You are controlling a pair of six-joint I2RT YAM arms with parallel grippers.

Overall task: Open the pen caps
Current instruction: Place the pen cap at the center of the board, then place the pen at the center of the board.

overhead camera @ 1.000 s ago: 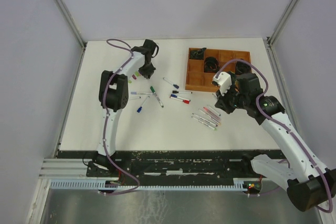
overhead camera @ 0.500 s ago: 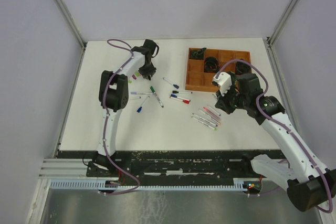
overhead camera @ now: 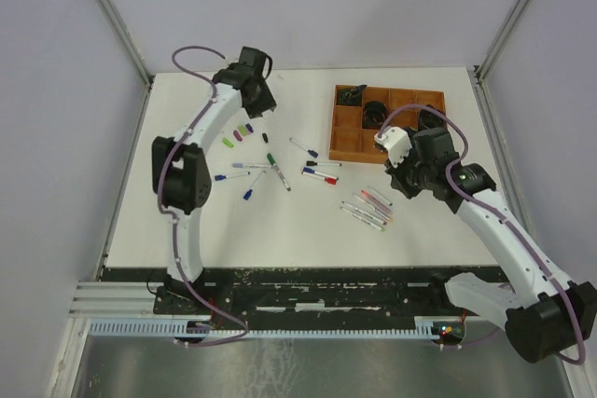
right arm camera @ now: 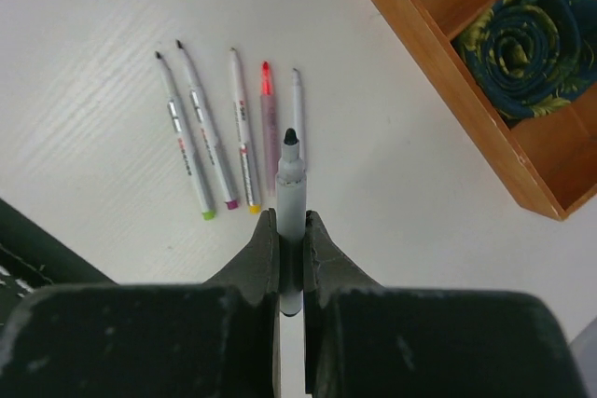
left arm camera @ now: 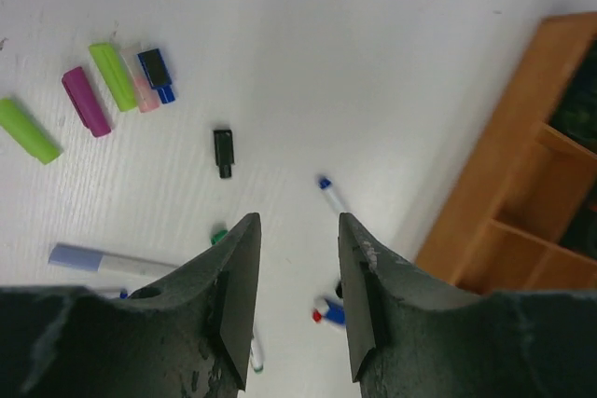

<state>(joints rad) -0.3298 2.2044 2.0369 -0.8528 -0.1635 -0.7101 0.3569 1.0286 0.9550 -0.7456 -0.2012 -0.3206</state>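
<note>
The left gripper hangs released, fingers parted and holding nothing; loose pen caps lie at its ten o'clock. The right gripper pinches an uncapped black-tipped pen pointing to twelve o'clock. At its eleven o'clock lie five pens, their red barrel print too small to read.

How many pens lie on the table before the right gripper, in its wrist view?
5, in one row, left to right: green-ended, purple-ended, yellow-ended, red-tipped, and a pale one partly behind the held pen. More may lie outside this view.
</note>
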